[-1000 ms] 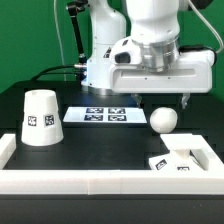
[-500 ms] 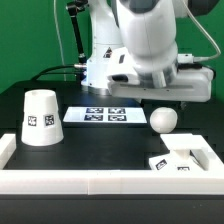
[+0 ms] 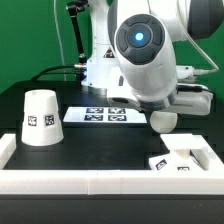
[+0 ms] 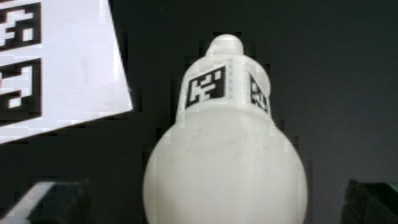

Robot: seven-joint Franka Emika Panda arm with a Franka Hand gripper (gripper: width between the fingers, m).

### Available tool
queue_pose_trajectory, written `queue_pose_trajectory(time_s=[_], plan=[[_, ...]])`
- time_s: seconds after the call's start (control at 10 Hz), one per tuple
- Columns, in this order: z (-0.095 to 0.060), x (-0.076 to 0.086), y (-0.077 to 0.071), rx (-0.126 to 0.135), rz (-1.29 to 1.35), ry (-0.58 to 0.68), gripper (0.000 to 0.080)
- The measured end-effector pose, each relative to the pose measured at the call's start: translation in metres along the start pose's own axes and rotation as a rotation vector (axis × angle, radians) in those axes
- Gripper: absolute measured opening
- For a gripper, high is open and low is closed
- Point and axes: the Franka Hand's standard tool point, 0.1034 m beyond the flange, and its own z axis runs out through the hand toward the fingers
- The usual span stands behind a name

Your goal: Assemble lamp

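Note:
The lamp bulb (image 3: 163,120) is a white ball on a stem and lies on the black table at the exterior view's right. In the wrist view the bulb (image 4: 217,140) fills the middle, its tagged stem pointing away. My gripper (image 4: 210,205) is open, with one dark finger (image 4: 43,202) on each side of the ball and a gap on both sides. In the exterior view the arm's hand hides the fingers. The tapered shade (image 3: 38,117) stands at the left. The flat square base (image 3: 186,158) lies at the front right.
The marker board (image 3: 100,114) lies to the left of the bulb, and its corner shows in the wrist view (image 4: 54,70). A white rail (image 3: 100,183) runs along the table's front, with raised blocks at both ends. The robot's base stands at the back.
The arm has swung forward and down over the bulb. The hand now covers the fingers that showed a second ago. The bulb, shade and base have not moved.

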Motion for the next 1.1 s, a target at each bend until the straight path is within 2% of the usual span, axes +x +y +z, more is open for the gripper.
queue_pose_trajectory(time_s=[0.6,1.1], plan=[[0.027,0.008,-0.002,-0.019,0.002,-0.014,0.0699],[0.034,0.009,-0.001,-0.024,0.004,-0.028,0.0684]])
